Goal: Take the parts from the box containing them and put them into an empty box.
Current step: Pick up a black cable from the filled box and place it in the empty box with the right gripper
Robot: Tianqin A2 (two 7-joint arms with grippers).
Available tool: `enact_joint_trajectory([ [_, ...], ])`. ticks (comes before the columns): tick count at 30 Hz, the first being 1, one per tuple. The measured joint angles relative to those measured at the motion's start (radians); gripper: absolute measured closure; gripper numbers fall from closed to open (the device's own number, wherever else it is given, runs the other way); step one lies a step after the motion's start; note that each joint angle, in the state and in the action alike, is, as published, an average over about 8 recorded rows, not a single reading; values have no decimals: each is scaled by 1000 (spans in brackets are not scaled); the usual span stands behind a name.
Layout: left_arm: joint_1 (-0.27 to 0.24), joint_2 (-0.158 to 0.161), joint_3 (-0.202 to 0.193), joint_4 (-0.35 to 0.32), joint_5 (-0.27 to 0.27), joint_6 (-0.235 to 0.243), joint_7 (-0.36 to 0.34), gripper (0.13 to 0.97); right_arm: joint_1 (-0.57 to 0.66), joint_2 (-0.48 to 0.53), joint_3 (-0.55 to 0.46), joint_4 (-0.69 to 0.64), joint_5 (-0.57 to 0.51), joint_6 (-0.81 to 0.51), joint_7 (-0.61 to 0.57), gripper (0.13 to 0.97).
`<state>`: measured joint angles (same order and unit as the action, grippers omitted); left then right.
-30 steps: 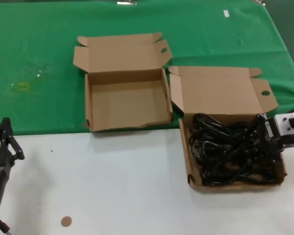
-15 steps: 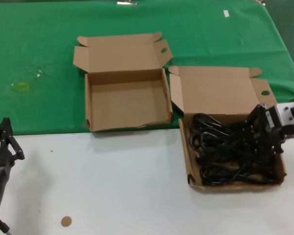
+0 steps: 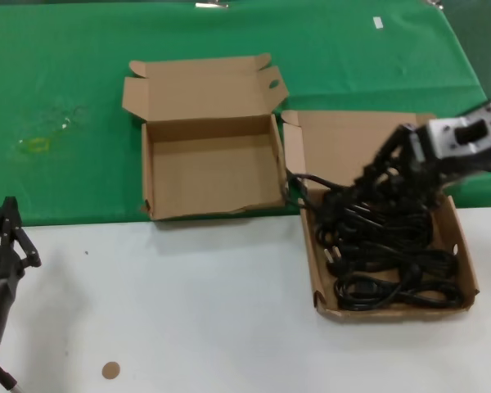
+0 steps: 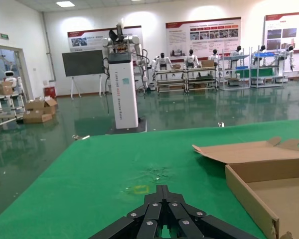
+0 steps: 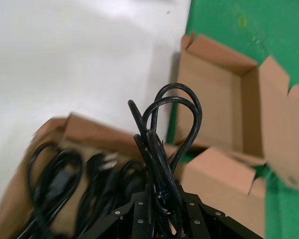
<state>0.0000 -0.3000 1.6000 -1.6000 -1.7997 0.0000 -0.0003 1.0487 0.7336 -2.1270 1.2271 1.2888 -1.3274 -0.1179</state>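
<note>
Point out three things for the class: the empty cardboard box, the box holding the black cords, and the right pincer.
empty cardboard box (image 3: 213, 173), head view, on its bare floor.
box holding the black cords (image 3: 309, 254), head view, on its left wall.
right pincer (image 5: 159, 201), right wrist view, between its fingertips, shut on a looped cord.

Glossy black cords (image 3: 389, 246) — matt cardboard box (image 3: 315, 270)

Two cardboard boxes (image 3: 209, 168), one tangle of black cords (image 3: 385, 254).
</note>
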Motion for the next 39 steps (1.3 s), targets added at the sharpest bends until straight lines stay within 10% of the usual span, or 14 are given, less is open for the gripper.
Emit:
enact_joint_trajectory([
  [17, 0, 0, 0, 0, 0, 0, 0, 953, 176, -316, -93, -235, -77, 101, 5, 859],
  [39, 0, 0, 0, 0, 0, 0, 0, 953, 351, -660, -93, -871, -58, 344, -207, 860],
])
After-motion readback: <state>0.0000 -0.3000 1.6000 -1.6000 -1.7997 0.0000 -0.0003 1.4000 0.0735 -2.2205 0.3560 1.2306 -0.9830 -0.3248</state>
